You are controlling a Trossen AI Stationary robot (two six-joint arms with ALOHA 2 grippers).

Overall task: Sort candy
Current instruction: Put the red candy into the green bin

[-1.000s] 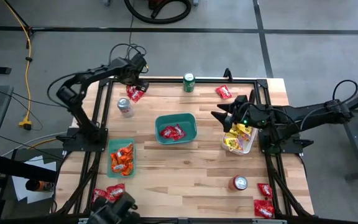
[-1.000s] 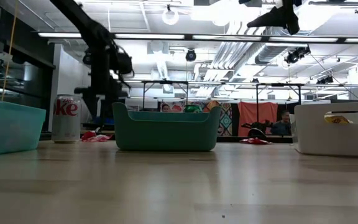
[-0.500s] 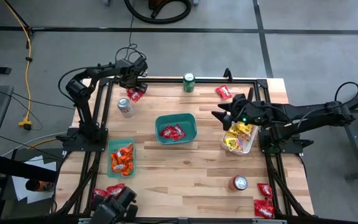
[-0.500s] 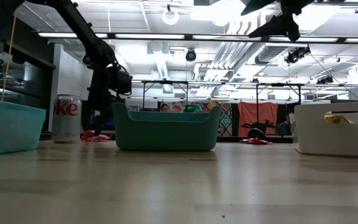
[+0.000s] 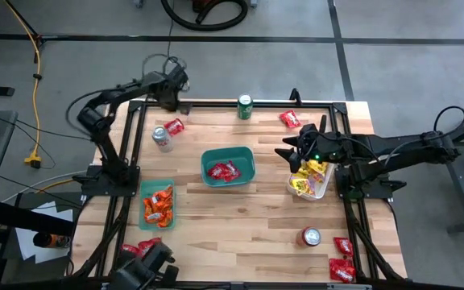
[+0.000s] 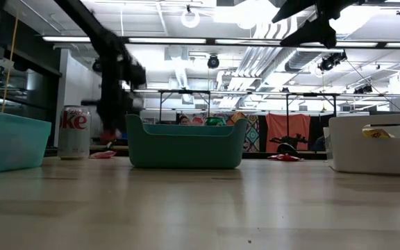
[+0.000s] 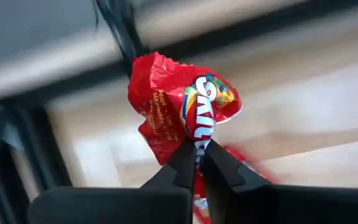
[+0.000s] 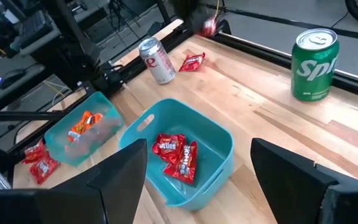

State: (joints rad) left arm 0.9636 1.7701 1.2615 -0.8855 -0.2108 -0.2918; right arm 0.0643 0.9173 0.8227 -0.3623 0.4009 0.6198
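Wooden table [image 5: 240, 209], left pincer [image 7: 197, 163] clamped on red candy [image 7: 179, 106], upright.

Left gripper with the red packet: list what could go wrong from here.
1. The left gripper is shut on only the bottom edge of a red candy packet, so it may slip out on the way to a bin.
2. The silver can stands between that corner and the teal bin of red packets; a low carry could knock it over.
3. The right gripper hovers open over the white bin, near the teal bin, so the arms could crowd.
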